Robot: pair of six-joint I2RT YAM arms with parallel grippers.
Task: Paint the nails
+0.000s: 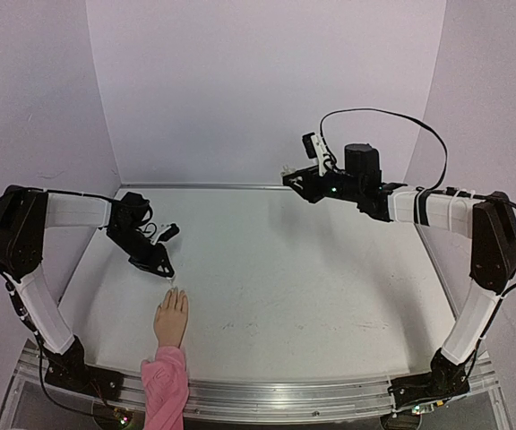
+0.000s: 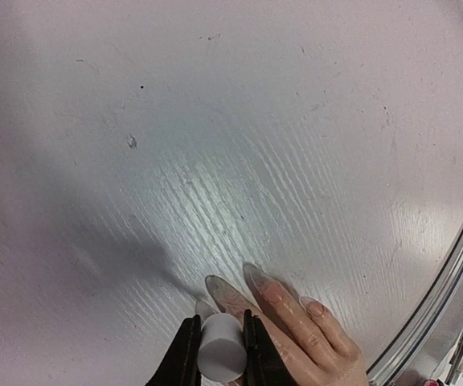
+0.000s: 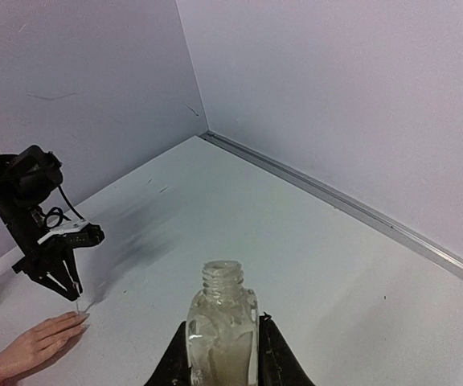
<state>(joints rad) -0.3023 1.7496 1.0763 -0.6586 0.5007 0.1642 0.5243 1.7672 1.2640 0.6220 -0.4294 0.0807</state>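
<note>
The flesh-coloured mannequin hand (image 1: 170, 318) with a pink sleeve (image 1: 164, 385) lies palm down at the near left. Its long pale nails (image 2: 265, 286) show in the left wrist view, just beyond my fingers. My left gripper (image 1: 162, 268) is shut on the white cylindrical brush cap (image 2: 221, 347) and points down just above the fingertips. The thin brush tip (image 3: 77, 306) hangs next to the fingertips. My right gripper (image 1: 288, 175) is raised at the back right and shut on the open clear polish bottle (image 3: 222, 330), held upright.
The white table (image 1: 294, 287) is walled by pale panels at the back and sides. A metal rail (image 1: 330, 394) runs along the near edge. The left arm (image 3: 30, 201) shows in the right wrist view.
</note>
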